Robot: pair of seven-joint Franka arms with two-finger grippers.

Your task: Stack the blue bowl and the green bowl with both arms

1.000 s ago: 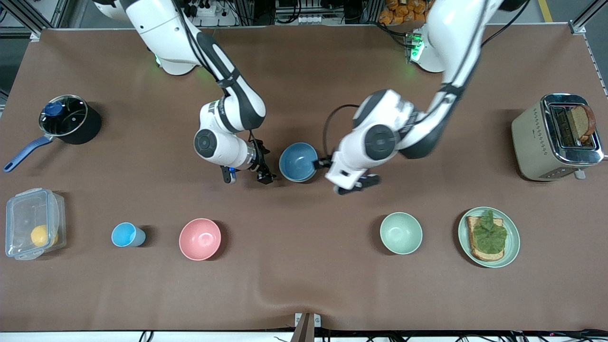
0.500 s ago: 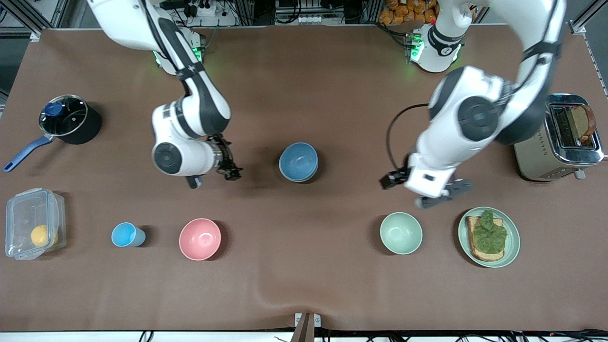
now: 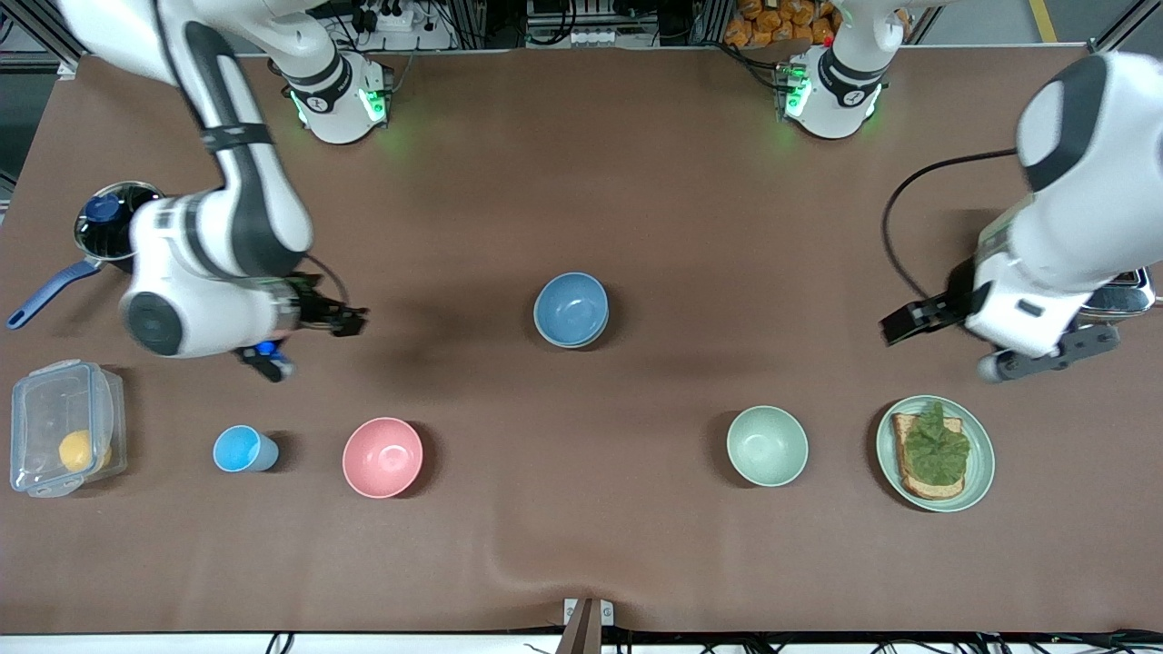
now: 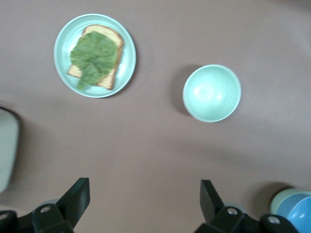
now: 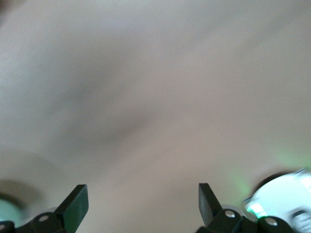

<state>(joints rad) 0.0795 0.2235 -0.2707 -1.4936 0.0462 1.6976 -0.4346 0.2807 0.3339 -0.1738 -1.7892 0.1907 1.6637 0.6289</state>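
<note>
The blue bowl [image 3: 571,309] sat nested in the green bowl [image 4: 278,199] at the middle of the brown surface [image 3: 581,545], farther from the front camera than the pink bowl [image 3: 382,457] and the pale mint bowl [image 3: 767,445]. The left claw [image 3: 909,320] hung with its fingers apart, holding nothing, over the surface toward the left arm's end, near the toaster [image 3: 1122,289] and the plate of toast [image 3: 977,472]. The right claw [image 3: 350,320] hung, likewise spread and holding nothing, toward the right arm's end, near the saucepan [image 3: 104,222].
</note>
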